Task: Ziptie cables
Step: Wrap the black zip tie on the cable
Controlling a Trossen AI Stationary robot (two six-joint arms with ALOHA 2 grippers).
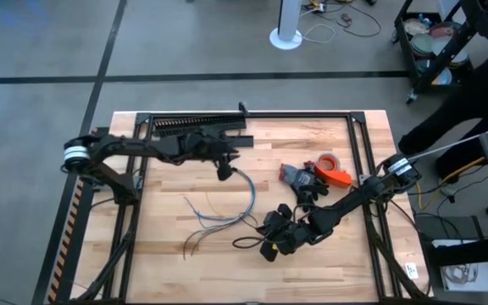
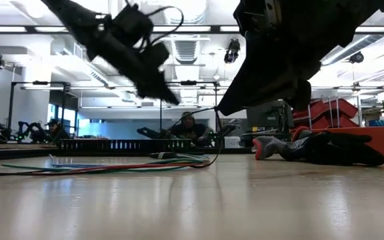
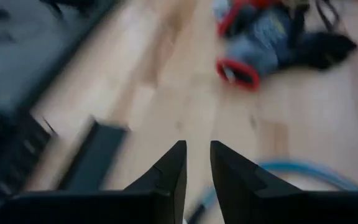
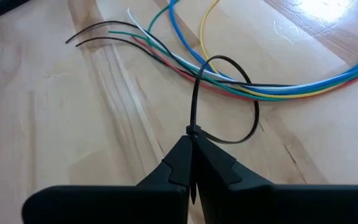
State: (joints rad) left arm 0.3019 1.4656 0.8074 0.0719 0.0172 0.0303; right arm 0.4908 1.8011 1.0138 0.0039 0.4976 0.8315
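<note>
One looped ziptie (image 4: 225, 99) circles one bundle of cables (image 4: 278, 87), pinched in the right gripper (image 4: 191, 163); left gripper (image 3: 196, 163), narrowly parted, hovers mid-table.

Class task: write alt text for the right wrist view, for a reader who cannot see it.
The right gripper is shut on a black ziptie looped around a bundle of coloured cables lying on the wooden table. The cables' loose ends fan out beyond the loop.

Light wooden table (image 1: 168, 254) within a black frame, cables (image 1: 227, 212) fanned across its middle, long black comb-toothed duct (image 1: 197, 125) along the far edge, grey-and-red gloves (image 1: 299, 176) and orange tape roll (image 1: 329, 163) toward the right
</note>
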